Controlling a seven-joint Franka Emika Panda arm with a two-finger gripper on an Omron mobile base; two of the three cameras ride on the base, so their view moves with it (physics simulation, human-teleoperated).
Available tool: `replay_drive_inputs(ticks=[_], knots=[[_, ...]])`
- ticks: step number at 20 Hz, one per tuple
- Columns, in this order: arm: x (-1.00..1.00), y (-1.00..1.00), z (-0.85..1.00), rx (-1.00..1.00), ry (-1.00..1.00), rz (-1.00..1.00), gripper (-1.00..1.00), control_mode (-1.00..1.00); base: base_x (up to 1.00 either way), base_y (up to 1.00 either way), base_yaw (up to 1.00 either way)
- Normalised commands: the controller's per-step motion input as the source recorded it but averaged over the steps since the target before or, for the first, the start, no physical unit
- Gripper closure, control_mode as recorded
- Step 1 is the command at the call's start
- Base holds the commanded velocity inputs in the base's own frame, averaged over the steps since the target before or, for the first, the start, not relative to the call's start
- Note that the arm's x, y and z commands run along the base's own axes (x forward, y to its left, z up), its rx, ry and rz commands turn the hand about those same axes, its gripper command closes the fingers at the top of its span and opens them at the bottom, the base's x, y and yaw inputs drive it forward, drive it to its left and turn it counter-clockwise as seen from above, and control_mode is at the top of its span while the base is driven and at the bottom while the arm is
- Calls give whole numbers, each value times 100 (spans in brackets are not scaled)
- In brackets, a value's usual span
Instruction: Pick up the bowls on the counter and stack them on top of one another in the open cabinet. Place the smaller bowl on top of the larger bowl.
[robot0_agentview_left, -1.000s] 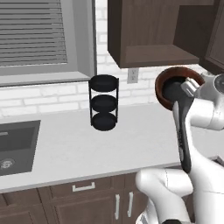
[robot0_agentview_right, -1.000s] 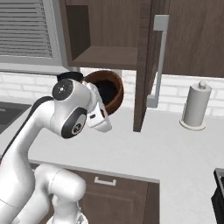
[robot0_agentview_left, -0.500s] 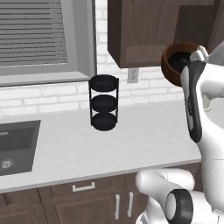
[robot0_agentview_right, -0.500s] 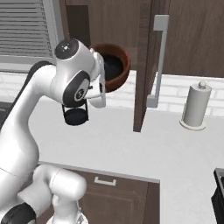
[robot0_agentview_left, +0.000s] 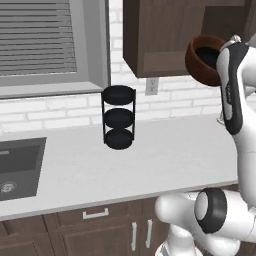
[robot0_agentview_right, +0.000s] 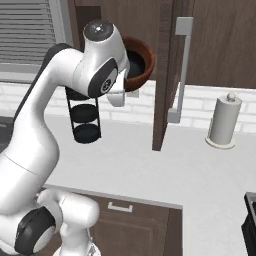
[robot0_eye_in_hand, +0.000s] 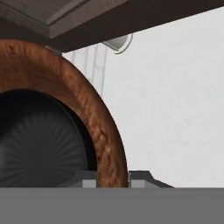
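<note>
The larger bowl (robot0_agentview_left: 201, 61) is held high above the counter (robot0_agentview_left: 150, 155), at the level of the cabinet (robot0_agentview_right: 165, 55) and just beside its open door, tilted on its side. The smaller bowl (robot0_eye_in_hand: 41, 140) is nested inside it, seen as a ribbed black hollow within the brown wall. The gripper (robot0_eye_in_hand: 113, 178) is clamped on the larger bowl's rim, one finger tip shown on each side of the wall. The arm is raised steeply, its wrist bent toward the cabinet. The larger bowl is glossy, round and wood-grained. A black three-tier rack (robot0_agentview_left: 119, 117) stands on the counter below and to the cabinet's left; a paper towel roll (robot0_agentview_right: 223, 121) stands to its right.
</note>
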Motion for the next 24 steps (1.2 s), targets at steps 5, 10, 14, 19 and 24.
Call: replay_drive_inputs(ticks=[5,10,14,19,24], knots=[[91,13,0,0,0,-2,100,-100,0,0,0],[100,8,5,0,4,-3,100,-100,0,0,0],[100,0,12,0,6,-2,100,-100,0,0,0],[100,0,27,0,1,0,100,-100,0,0,0],[100,12,0,0,0,0,-100,-100,0,0,0]])
